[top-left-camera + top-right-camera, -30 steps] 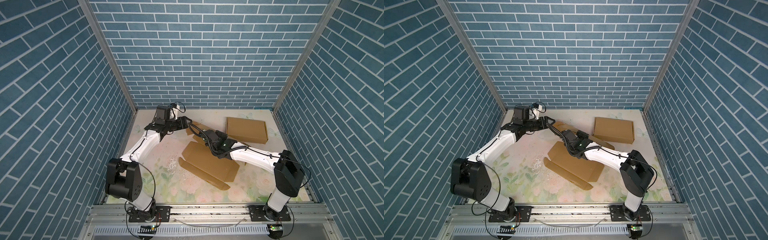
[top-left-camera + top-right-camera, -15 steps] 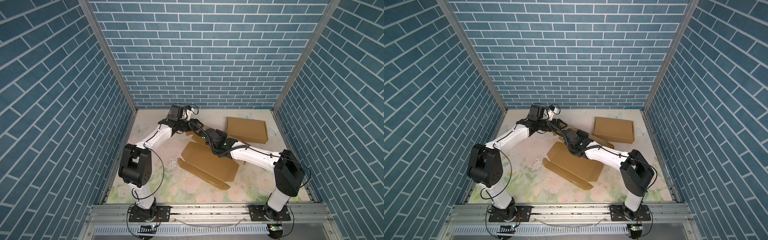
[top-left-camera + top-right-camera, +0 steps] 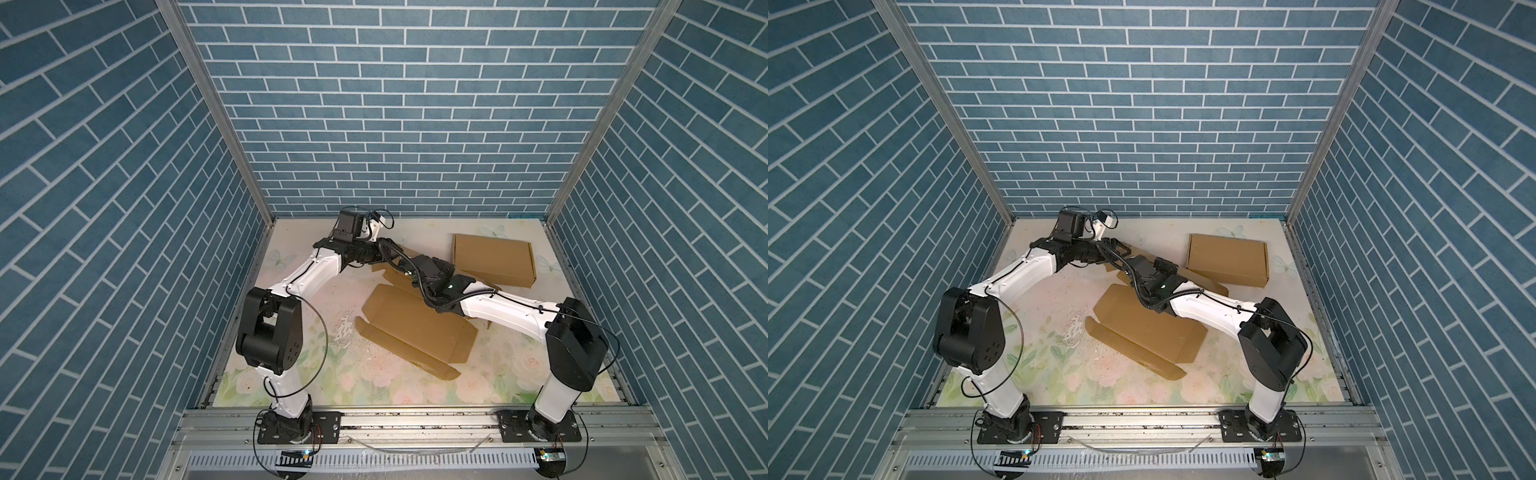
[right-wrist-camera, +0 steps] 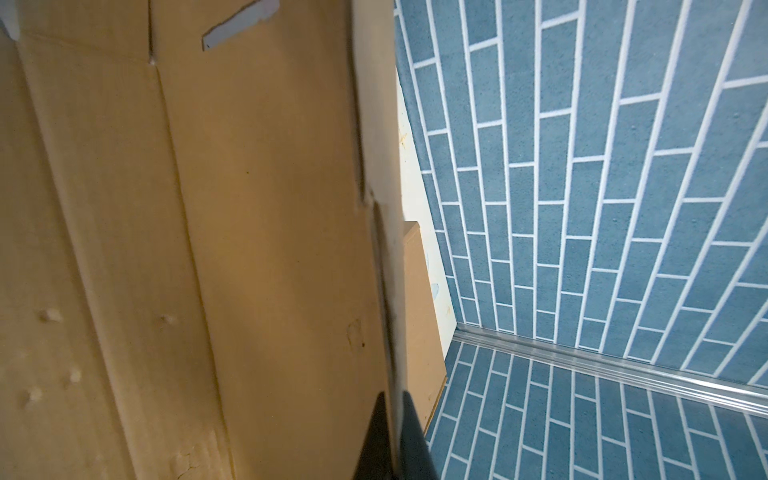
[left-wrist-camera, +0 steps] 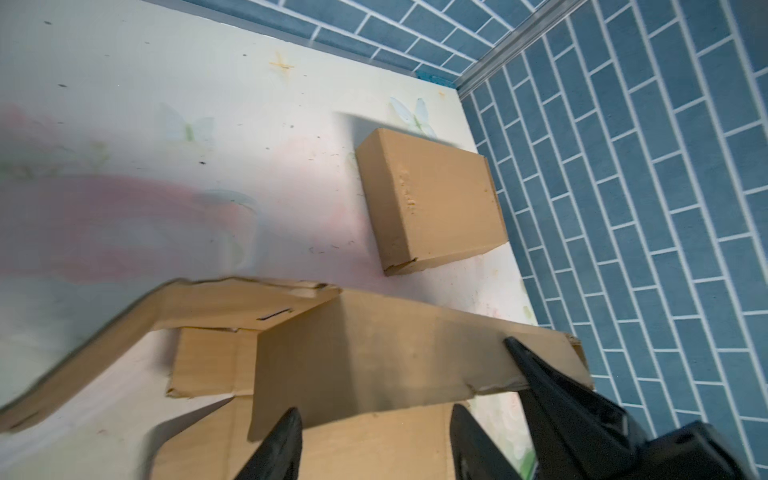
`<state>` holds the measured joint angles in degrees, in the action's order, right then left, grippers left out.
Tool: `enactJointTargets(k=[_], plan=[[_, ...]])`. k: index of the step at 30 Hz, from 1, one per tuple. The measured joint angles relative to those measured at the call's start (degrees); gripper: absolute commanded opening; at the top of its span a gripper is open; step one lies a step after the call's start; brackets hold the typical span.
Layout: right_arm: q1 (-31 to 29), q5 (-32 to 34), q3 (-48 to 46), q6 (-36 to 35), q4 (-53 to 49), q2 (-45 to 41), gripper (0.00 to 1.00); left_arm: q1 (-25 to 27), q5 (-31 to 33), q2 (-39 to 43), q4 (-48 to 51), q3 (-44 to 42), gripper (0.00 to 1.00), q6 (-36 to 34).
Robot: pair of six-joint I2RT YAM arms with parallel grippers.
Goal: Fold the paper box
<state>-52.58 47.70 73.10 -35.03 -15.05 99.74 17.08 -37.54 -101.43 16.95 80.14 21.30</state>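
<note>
Right wrist view shows the right gripper (image 4: 391, 405) pinched closed on a raised panel of the paper box (image 4: 249, 249). In both top views the paper box (image 3: 415, 332) (image 3: 1144, 328) lies mid-scene, brown creased cardboard, mostly flat, flaps spread. The left gripper (image 5: 376, 434), jaws apart, is just beside the raised panel.

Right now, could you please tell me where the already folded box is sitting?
In both top views the folded box sits at the table's far right, near the back corner, just behind the unfolded cardboard sheet.
</note>
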Motion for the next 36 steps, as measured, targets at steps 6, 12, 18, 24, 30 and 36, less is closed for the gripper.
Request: enactJointTargets(k=[6, 12, 18, 24, 30, 36], plan=[[0.9, -1.2, -0.1, -1.1, 1.0, 0.0, 0.00, -8.9, 3.0, 2.6, 1.2, 0.0, 0.54, -3.1], [1.1, -1.9, -1.6, -2.9, 3.5, -0.6, 0.00, -14.7, 6.5, -1.8, -1.5, 2.5, 0.55, -4.1], [1.1, -4.2, -4.3, -5.9, 6.7, -2.5, 0.00, -13.4, 6.1, -13.8, -5.1, 6.6, 0.59, -6.5], [1.1, -6.4, -5.8, -8.7, 8.8, -3.8, 0.00, -11.1, 1.0, -17.4, -4.6, 6.7, 0.59, -11.1], [1.1, -7.2, -6.4, -10.3, 10.0, -4.1, 0.00, -10.2, -6.0, -12.7, -3.8, 1.9, 0.59, -16.3], [1.1, -7.6, -6.6, -10.5, 10.1, -4.3, 0.00, -10.0, -9.6, -9.0, 1.5, -0.2, 0.59, -22.0]])
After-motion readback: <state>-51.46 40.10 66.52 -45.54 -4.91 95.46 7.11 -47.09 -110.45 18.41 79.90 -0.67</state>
